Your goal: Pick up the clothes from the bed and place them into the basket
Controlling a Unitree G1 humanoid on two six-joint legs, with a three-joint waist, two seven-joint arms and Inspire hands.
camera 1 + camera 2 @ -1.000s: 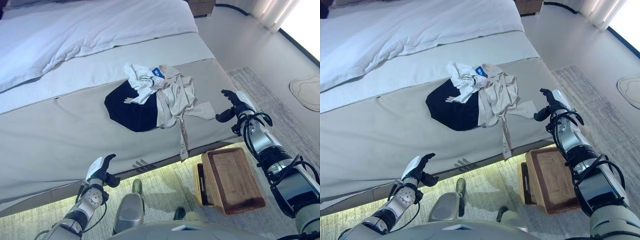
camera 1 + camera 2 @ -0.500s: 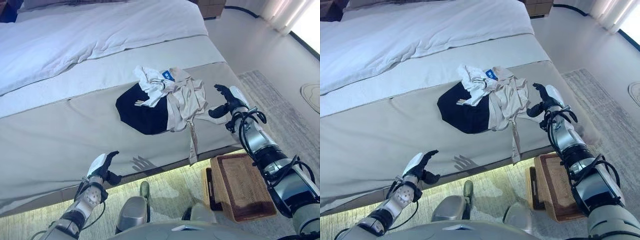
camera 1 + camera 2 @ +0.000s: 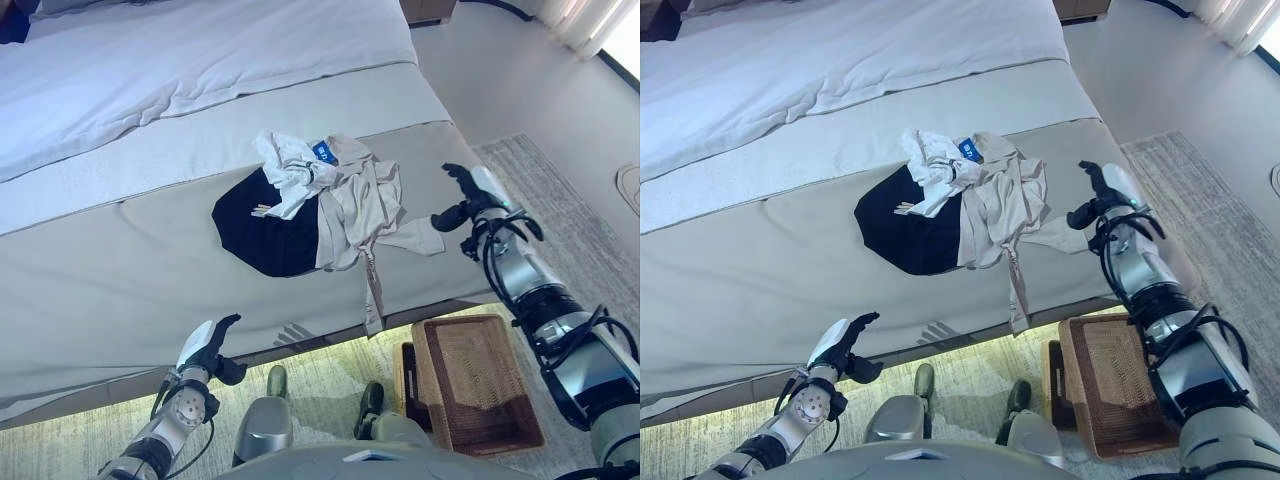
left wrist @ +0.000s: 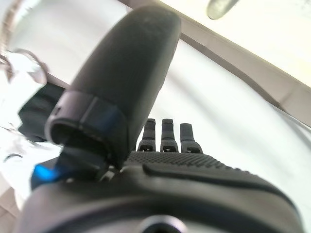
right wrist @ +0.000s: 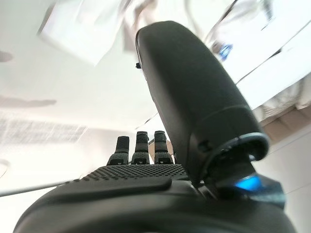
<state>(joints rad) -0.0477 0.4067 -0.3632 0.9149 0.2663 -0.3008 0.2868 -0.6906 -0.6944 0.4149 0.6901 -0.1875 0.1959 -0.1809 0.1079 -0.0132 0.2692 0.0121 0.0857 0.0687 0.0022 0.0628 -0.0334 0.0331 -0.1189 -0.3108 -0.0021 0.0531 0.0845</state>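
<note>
A heap of clothes lies on the bed's grey cover near the foot edge: a dark navy garment (image 3: 262, 234), a crumpled white piece (image 3: 288, 170) and a beige garment (image 3: 358, 203) whose strap hangs over the bed's side. My right hand (image 3: 468, 202) hovers open just right of the beige cloth's corner, holding nothing. Low at the front, over the bed's edge, my left hand (image 3: 206, 350) is open and empty. The brown woven basket (image 3: 478, 386) stands on the floor under my right arm.
The bed (image 3: 120, 260) fills the left and middle, with a white duvet (image 3: 180, 70) further up. A patterned rug (image 3: 575, 230) lies on the floor to the right. A pale mat (image 3: 630, 183) shows at the right edge.
The camera has shifted, so the whole scene has slid. My right hand stays beside the beige cloth's corner; my left hand has moved a little at the same height.
</note>
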